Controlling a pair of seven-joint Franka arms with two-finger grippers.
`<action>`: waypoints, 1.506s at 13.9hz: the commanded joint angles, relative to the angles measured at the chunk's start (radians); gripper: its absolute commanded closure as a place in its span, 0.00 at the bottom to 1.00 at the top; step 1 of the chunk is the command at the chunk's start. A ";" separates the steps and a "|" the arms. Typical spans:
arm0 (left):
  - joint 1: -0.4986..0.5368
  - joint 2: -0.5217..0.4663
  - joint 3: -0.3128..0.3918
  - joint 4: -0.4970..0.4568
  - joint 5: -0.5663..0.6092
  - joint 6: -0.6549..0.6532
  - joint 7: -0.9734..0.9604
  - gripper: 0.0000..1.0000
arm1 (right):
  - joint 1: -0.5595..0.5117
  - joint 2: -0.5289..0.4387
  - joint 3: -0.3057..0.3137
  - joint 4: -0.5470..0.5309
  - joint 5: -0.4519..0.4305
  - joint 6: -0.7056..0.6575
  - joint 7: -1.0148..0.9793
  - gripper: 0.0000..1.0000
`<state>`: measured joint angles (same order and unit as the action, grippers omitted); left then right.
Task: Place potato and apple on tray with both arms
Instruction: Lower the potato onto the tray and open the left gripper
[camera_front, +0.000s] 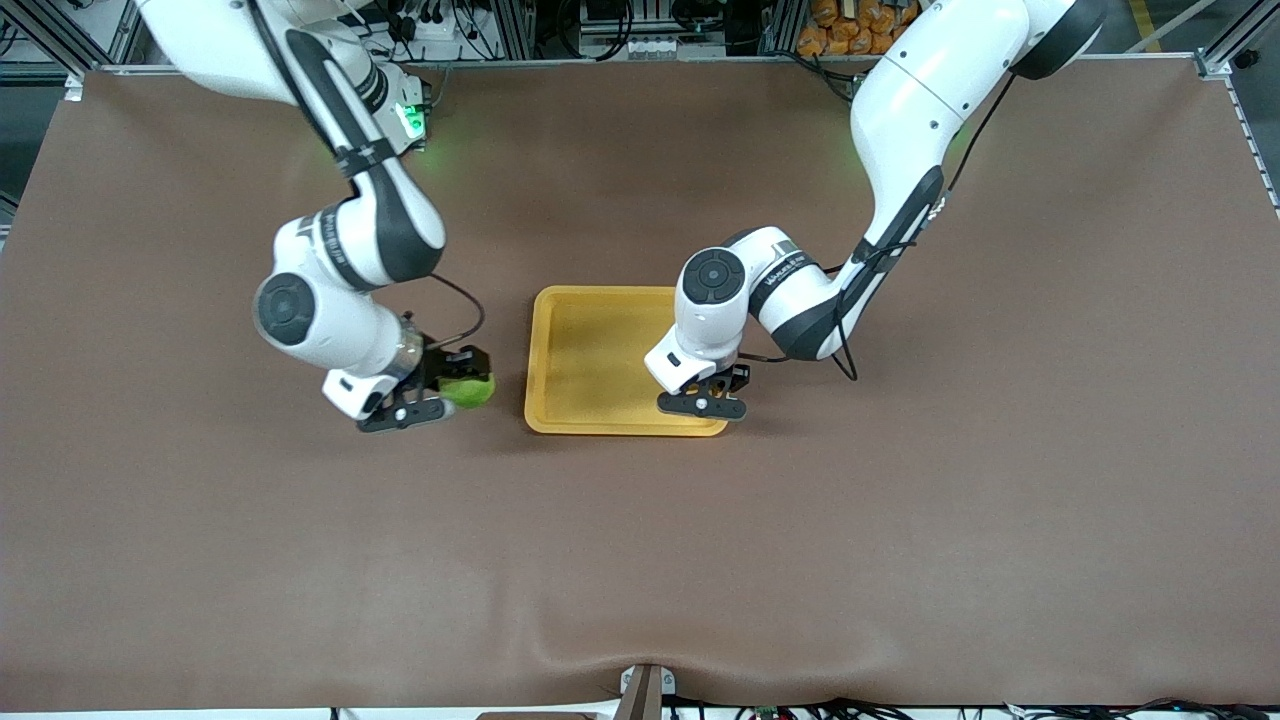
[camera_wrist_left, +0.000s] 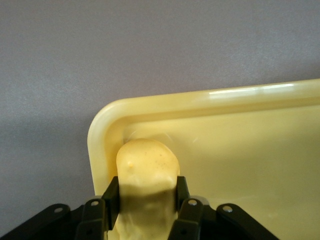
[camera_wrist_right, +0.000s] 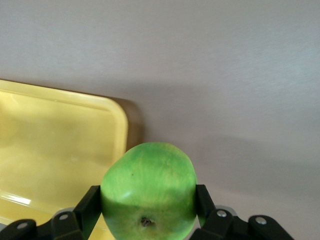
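Both fruits sit clamped: apple (camera_wrist_right: 148, 192) in right pincer (camera_front: 452, 388), potato (camera_wrist_left: 146, 187) in left pincer (camera_front: 722, 392).

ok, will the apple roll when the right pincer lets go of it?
Likely yes: the apple is round and smooth, so it could roll once released. The right pincer holds it over bare table beside the tray, whose raised rim should stop a roll if it is released inside. The skin looks glossy, possibly slippery.
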<state>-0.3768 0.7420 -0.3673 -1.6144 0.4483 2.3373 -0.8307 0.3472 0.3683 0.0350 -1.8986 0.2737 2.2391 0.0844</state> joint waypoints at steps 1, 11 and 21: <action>-0.013 0.019 0.011 0.031 0.020 -0.019 -0.031 0.85 | 0.007 -0.026 -0.009 -0.022 0.016 0.023 0.023 1.00; 0.027 -0.051 0.010 0.050 0.018 -0.058 -0.041 0.00 | 0.159 0.034 -0.010 -0.023 0.016 0.094 0.176 1.00; 0.209 -0.272 -0.021 0.050 -0.145 -0.255 0.166 0.00 | 0.242 0.130 -0.010 -0.008 0.016 0.185 0.324 1.00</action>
<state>-0.2084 0.5245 -0.3752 -1.5445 0.3339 2.1287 -0.7042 0.5701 0.4842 0.0342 -1.9200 0.2738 2.4129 0.3822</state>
